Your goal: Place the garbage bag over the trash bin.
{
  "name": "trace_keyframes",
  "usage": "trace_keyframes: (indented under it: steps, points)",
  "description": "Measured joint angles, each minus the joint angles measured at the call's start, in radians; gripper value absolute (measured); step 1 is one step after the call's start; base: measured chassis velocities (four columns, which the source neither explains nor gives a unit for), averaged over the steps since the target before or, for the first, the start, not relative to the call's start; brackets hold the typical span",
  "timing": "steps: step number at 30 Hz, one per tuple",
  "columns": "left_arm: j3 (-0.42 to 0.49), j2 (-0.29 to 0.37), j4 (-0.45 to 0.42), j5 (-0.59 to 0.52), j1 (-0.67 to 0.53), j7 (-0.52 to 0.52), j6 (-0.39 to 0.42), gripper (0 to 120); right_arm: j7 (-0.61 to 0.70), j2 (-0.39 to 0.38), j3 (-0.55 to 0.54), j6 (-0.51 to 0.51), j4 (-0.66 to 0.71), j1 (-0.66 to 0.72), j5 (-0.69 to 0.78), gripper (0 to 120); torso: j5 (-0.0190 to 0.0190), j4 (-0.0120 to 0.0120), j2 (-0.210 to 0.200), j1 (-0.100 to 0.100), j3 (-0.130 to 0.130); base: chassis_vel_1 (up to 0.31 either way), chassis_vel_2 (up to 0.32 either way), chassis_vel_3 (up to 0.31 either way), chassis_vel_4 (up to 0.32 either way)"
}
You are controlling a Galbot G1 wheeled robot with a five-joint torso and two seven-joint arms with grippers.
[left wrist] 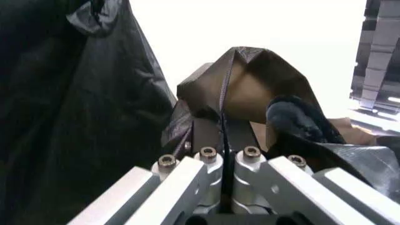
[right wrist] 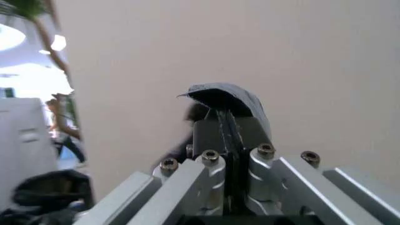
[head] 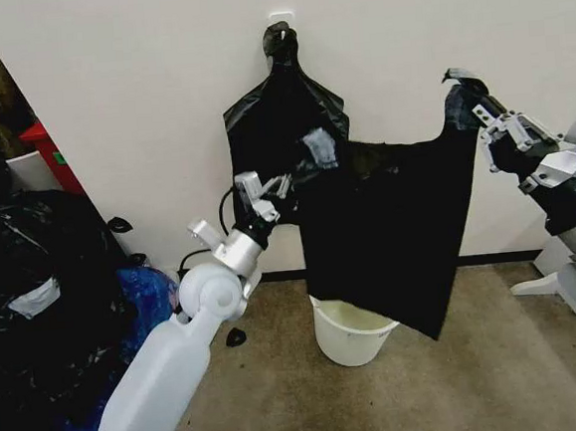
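Observation:
The garbage bag [head: 385, 238] is a thin black sheet stretched between my two grippers in front of the wall. Its lower edge hangs down over the far rim of the trash bin [head: 352, 335], a white bucket on the floor. My left gripper [head: 278, 189] is shut on the bag's left upper edge. My right gripper [head: 477, 109] is shut on its raised right corner. In the left wrist view the gripper [left wrist: 223, 123] pinches the bag film [left wrist: 250, 79]. In the right wrist view the gripper [right wrist: 225, 117] holds a fold of the bag [right wrist: 225, 95].
A knotted bunch of black bags [head: 280, 116] hangs from a wall hook behind the left gripper. A heap of black and blue bags [head: 36, 305] fills the left side, with a red box [head: 49, 154] behind it. A white stand base [head: 552, 270] is at the right.

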Motion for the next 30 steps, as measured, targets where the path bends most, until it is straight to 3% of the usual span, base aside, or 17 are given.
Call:
trace_keyframes:
  steps: [6, 10, 17, 25, 30]
  points:
    - [0.013, -0.013, 0.037, 0.007, -0.003, 0.001, 0.001, 0, -0.009, 0.043, -0.127, 0.035, -0.061, 0.072, -0.056, 0, 0.0004, 0.0003, 0.000, 0.000, 0.000, 0.000, 0.000, 0.000, 0.000]
    - [0.015, -0.018, 0.059, 0.044, 0.033, 0.012, -0.009, 0, -0.023, 0.121, -0.225, 0.063, -0.101, 0.072, -0.138, 0, -0.0002, 0.0004, 0.000, 0.000, 0.000, 0.000, 0.000, 0.000, 0.000]
    - [0.001, 0.006, 0.072, 0.088, 0.059, 0.022, -0.030, 0, -0.068, 0.232, -0.264, 0.127, -0.211, 0.035, -0.226, 0, 0.0001, 0.0000, 0.000, 0.000, 0.000, 0.000, 0.000, 0.000, 0.000]
    - [-0.022, 0.009, 0.124, 0.120, 0.047, -0.008, -0.061, 0, -0.044, 0.239, -0.334, 0.163, -0.305, 0.136, -0.244, 0, -0.0002, 0.0005, 0.000, 0.000, 0.000, 0.000, 0.000, 0.000, 0.000]
    - [-0.017, 0.007, 0.137, 0.140, 0.083, 0.002, -0.070, 0, -0.055, 0.250, -0.323, 0.167, -0.322, 0.101, -0.260, 0, -0.0001, 0.0002, 0.000, 0.000, 0.000, 0.000, 0.000, 0.000, 0.000]
